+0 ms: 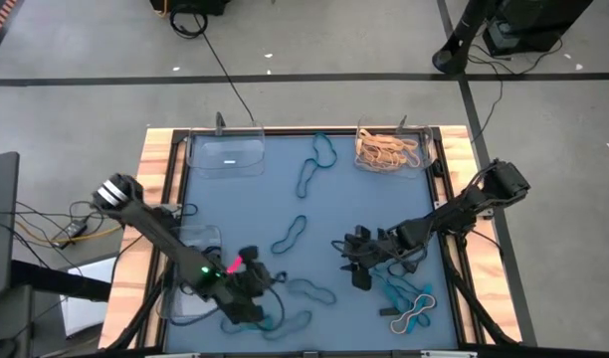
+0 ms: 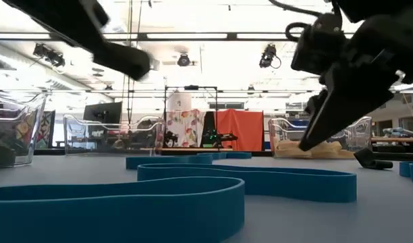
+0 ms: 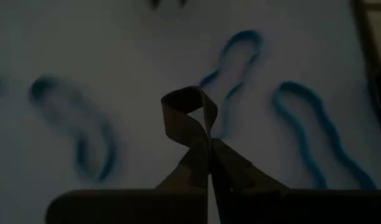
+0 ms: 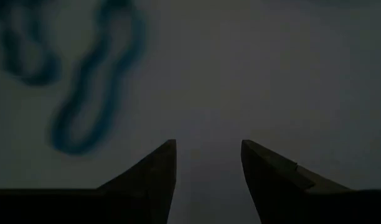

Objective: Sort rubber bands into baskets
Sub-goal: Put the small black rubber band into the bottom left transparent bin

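Observation:
My left gripper [image 1: 249, 282] hovers over the table's near left part, shut on a black rubber band [image 3: 189, 111]. It also shows at the upper left of the low view [image 2: 122, 57]. My right gripper [image 4: 209, 155] is open over bare mat right of the middle [image 1: 358, 261], with nothing between its fingers. Several blue rubber bands [image 1: 290, 236] lie flat on the blue mat, and a tan one [image 1: 414, 316] lies at the near right. One clear basket [image 1: 225, 154] stands at the far left. Another [image 1: 391, 149] at the far right holds tan bands. A third [image 1: 185, 283] lies under my left arm. My left gripper pinches the black rubber band between its two fingertips [image 3: 231, 168], at the band's gathered lower part [image 3: 203, 152]. A twisted loop [image 3: 185, 102] of the band sticks out beyond the fingertips. The fingers slant down at the mat, and the band shows clear of it.
Blue bands [image 1: 312, 291] [image 1: 394, 288] lie around both grippers,, [image 1: 319, 159]; in the low view they fill the foreground [image 2: 159, 189]. Wooden rails [image 1: 157, 169] border the mat. Cables [image 1: 46, 224] lie off the table's left side.

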